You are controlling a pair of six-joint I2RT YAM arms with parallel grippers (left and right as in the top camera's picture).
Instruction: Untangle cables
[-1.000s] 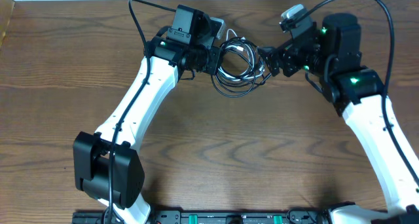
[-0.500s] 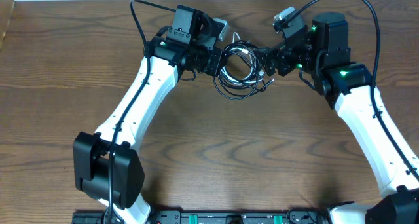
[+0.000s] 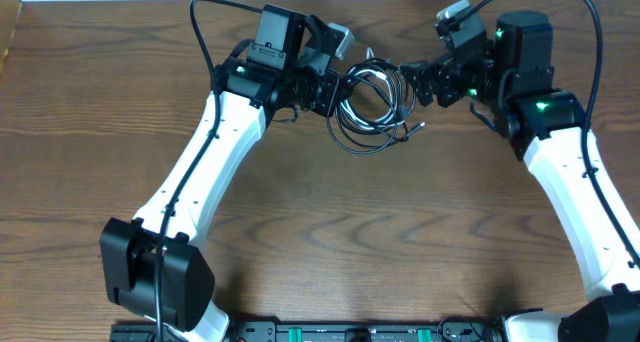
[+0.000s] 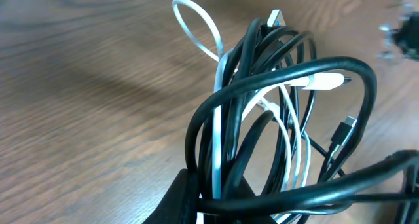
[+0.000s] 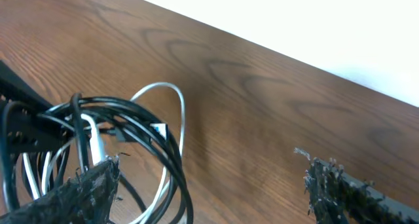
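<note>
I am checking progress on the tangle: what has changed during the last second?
The left hand shifted only slightly in the overhead view, taking the cables along; the right hand did likewise. Nothing was taken or released: left hand stays shut on the cables, right hand open beside them.

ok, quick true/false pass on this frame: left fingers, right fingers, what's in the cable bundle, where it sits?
1. The left fingers are shut on the cables. True.
2. The right fingers are clamped on a plug. False: they stand wide open beside the bundle.
3. Every cable in the bundle is black. False: a white cable runs through it.
4. The cables form one tangled coil between the two sets of fingers. True.
5. The bundle lies at the table's near edge, by the arm bases. False: it is toward the far edge of the table.
</note>
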